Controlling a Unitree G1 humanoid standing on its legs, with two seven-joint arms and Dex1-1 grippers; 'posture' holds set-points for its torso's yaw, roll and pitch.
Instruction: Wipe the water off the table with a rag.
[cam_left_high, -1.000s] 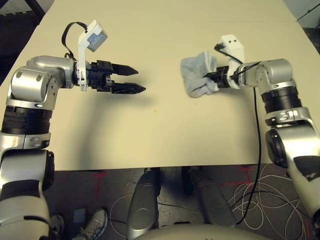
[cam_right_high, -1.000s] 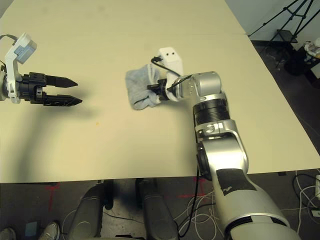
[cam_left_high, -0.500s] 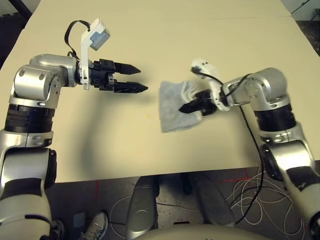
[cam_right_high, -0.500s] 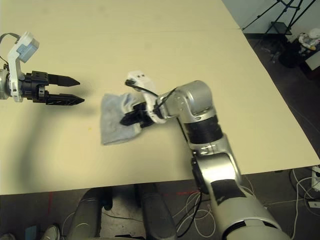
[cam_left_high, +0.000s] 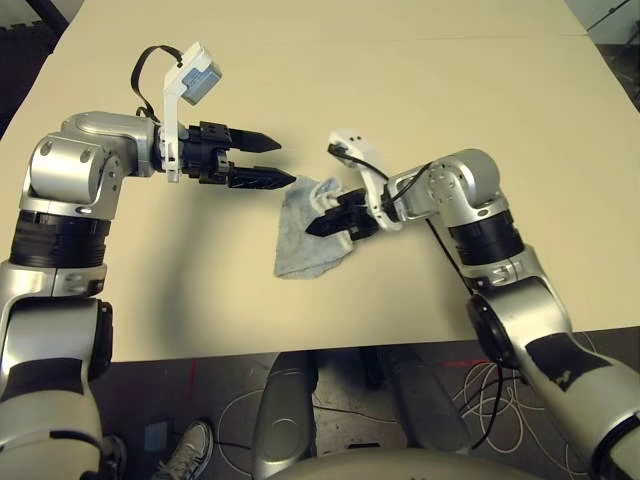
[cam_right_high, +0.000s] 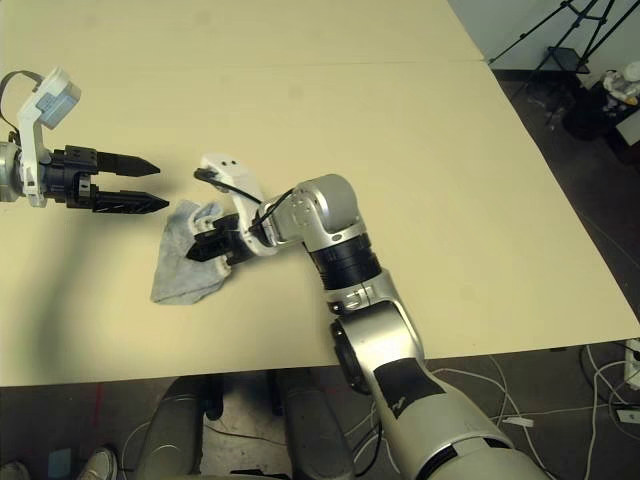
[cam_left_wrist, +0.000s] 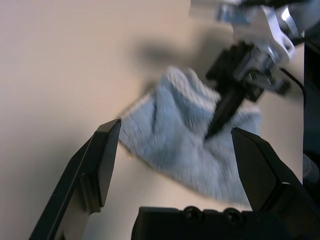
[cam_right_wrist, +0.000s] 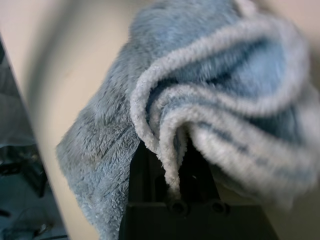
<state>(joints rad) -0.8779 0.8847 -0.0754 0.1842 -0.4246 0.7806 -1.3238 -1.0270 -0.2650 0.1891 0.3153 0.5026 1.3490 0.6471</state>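
On the pale beige table (cam_left_high: 450, 90) lies the grey terry rag (cam_left_high: 303, 238), bunched up near the middle. My right gripper (cam_left_high: 322, 226) is shut on a fold of the rag, low over the tabletop; the right wrist view has the rag (cam_right_wrist: 200, 90) pinched between the black fingers (cam_right_wrist: 145, 175). A short way to the left, my left gripper (cam_left_high: 287, 163) hovers open and holds nothing, its tips just beside the rag's upper corner. From the left wrist, the rag (cam_left_wrist: 175, 140) lies between the spread fingers (cam_left_wrist: 102, 160). No water is to be seen.
The table's near edge (cam_left_high: 300, 350) runs just below the rag. Cables (cam_left_high: 500, 400) and a person's shoe (cam_left_high: 188, 448) are on the floor under it. A tripod (cam_right_high: 570, 40) stands beyond the far right corner.
My right gripper has dragged the rag leftward across the table, from the right side to the middle, close to the left gripper. The left arm has stayed in place.
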